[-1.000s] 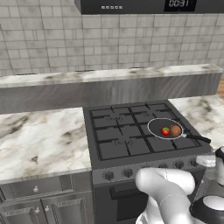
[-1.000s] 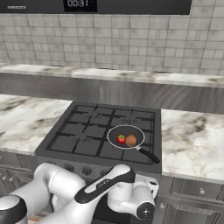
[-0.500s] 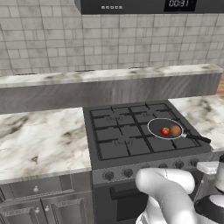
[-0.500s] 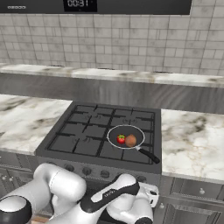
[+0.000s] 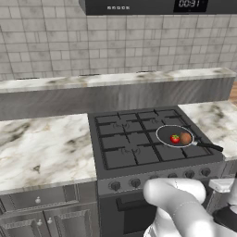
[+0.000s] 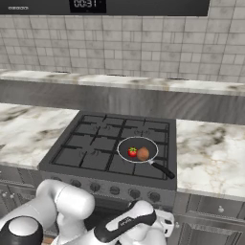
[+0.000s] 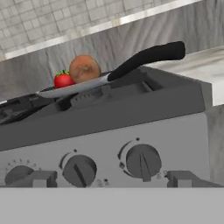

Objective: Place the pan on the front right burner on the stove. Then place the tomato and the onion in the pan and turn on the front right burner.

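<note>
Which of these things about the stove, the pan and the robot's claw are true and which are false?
1. The tomato and the onion both lie in the pan. True.
2. The pan sits on the marble counter. False: it sits on the stove, over the front right burner.
3. The pan's handle points toward the back wall. False: it sticks out toward the stove's front right corner.
4. The claw is holding the onion. False: it is open, empty, and facing the knobs on the stove's front.
5. The tomato and onion lie side by side. True.
</note>
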